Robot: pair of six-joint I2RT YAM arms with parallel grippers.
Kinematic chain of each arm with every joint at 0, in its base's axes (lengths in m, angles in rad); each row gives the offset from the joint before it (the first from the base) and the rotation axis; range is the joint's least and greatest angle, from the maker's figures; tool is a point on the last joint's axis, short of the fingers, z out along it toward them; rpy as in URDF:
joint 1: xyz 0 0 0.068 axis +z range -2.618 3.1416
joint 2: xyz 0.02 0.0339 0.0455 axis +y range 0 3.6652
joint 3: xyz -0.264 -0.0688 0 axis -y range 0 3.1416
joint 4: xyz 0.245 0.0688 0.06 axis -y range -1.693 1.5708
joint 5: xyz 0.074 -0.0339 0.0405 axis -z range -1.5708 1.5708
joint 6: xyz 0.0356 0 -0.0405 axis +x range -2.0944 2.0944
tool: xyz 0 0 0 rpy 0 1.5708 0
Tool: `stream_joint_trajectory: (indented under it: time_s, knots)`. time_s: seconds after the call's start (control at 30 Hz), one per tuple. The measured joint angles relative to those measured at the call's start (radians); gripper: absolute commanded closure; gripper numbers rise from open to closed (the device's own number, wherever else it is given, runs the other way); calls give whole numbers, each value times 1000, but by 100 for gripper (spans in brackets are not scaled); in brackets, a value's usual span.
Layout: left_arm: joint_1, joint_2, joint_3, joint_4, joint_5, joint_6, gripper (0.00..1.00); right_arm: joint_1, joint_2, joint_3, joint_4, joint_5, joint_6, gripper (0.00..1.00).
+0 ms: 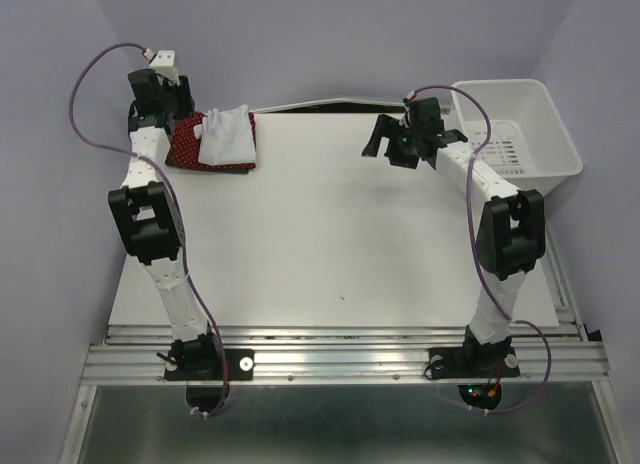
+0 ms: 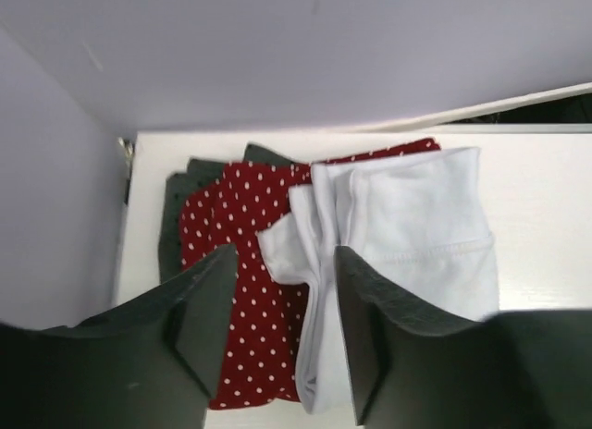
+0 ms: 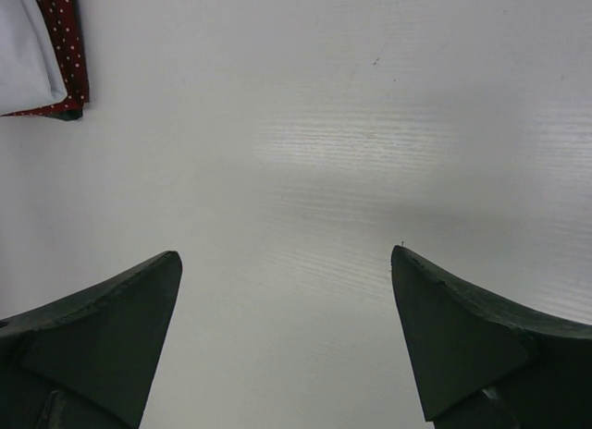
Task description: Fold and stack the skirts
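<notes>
All 3 skirts sit in 1 pile at the far-left corner of the tabletop (image 1: 330, 244): the charcoal skirt (image 2: 171, 235) at the bottom, the red dotted skirt (image 2: 240, 263) on it, and the white skirt (image 2: 407, 226) on top. I judge the folding and stacking all but done. What is left, as far as I can see, is tidying. The white skirt's left edge is bunched into a loose ridge over the red cloth, and the layers do not line up squarely, with charcoal and red showing past the white on the left. My left gripper (image 2: 284, 253) hangs over that ridge with its jaws spread. The white fold runs between them and I am pinching nothing. My right gripper (image 3: 287, 263) is spread wide over bare tabletop towards the far-right corner, holding nothing, with the white bin (image 1: 560, 134) just beside it past the right edge. Room is tight around the pile, which lies near the left and far edges with the purple wall (image 2: 277, 50) close behind. So any withdrawal of my left arm is safest towards the middle and the near edge, where nothing lies in the way.
</notes>
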Motion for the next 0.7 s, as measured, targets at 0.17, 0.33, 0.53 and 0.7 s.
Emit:
stream_joint_trajectory:
  time_s: [0.17,0.33,0.53,0.7]
  knots:
    - [-4,-59,15,21,100,31,69,0,0,0,0,0,0,0]
    - [-32,-48,43,-34,169,33,70,0,0,0,0,-6,1,0]
    - [-56,90,125,-77,239,-21,70,0,0,0,0,-7,1,0]
    - [-53,217,191,-119,252,-66,70,0,0,0,0,-7,1,0]
